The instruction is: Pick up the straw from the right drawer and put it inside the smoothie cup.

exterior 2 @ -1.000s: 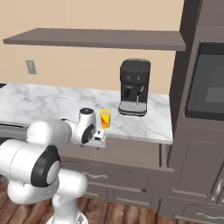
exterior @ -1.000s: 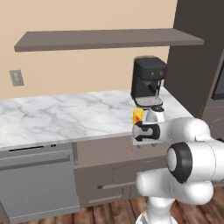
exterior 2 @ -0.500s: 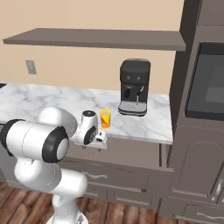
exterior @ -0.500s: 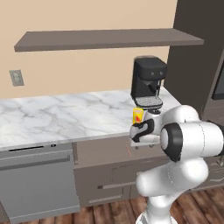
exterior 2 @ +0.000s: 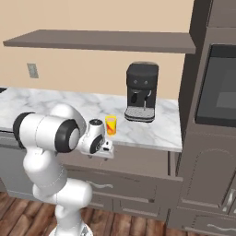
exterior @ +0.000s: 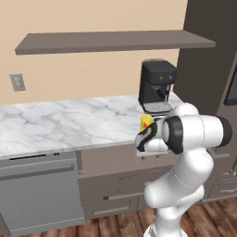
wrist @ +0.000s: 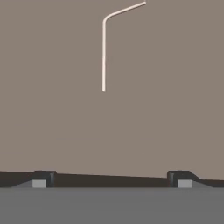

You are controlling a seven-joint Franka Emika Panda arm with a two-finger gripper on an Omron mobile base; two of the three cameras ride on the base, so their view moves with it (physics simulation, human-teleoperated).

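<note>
Above the right drawer point(wrist: 52, 122), claw point(wrist: 112, 180) wide, empty, clear of straw point(wrist: 104, 52).

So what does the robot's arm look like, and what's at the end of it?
The arm is made of fat, rounded, glossy white segments with dark grey bands at the joints, like a chain of smooth tubes. Its end effector has two small dark fingertips, each with a pale grey pad. No cables or markings are visible on it.
</note>
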